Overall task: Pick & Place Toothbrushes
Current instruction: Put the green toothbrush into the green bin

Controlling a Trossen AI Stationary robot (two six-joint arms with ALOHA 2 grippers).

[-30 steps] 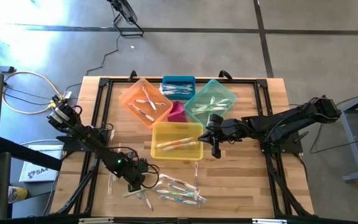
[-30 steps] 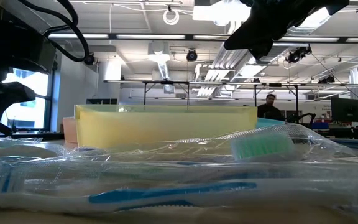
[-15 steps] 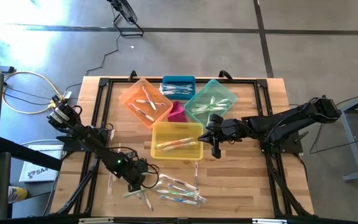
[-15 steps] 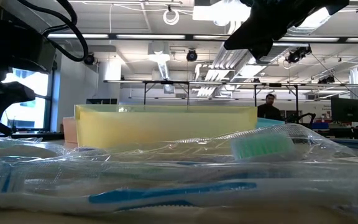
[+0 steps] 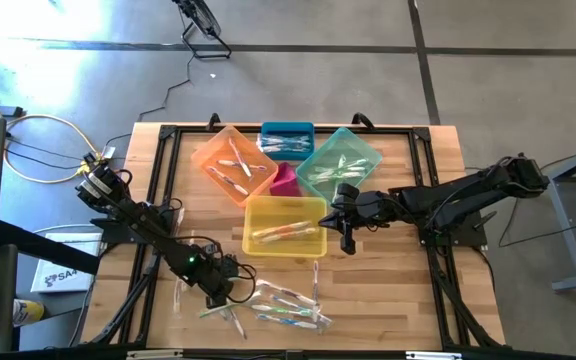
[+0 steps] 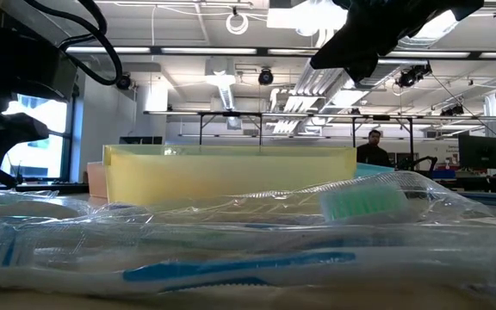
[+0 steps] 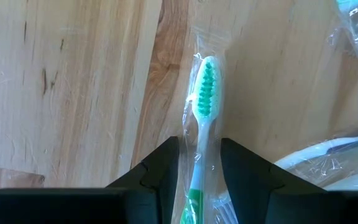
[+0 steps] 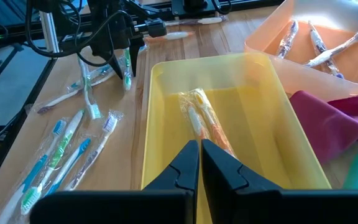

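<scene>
Several wrapped toothbrushes (image 5: 288,305) lie loose on the wood near the table's front edge, close up in the low view (image 6: 231,267). At their left end my left gripper (image 5: 218,290) points steeply down, part open around a green toothbrush (image 7: 205,93) in its clear wrapper. My right gripper (image 5: 346,238) is shut with nothing in it and hovers over the right end of the yellow bin (image 5: 284,225), where a few wrapped orange and yellow toothbrushes (image 8: 201,118) lie on the bottom. My left gripper straddles the green toothbrush's wrapped handle (image 7: 197,171) between its two fingers. The fingers come from above and point nearly straight down, on either side of the brush. Its green-bristled head (image 7: 207,84) sticks out past the fingertips; whether it touches the wood I cannot tell.
Behind the yellow bin stand an orange bin (image 5: 233,162), a blue bin (image 5: 287,140) and a teal bin (image 5: 338,162), each with toothbrushes in it, and a small pink bin (image 5: 284,180) between them. Black frame rails (image 5: 158,200) run along the table's sides.
</scene>
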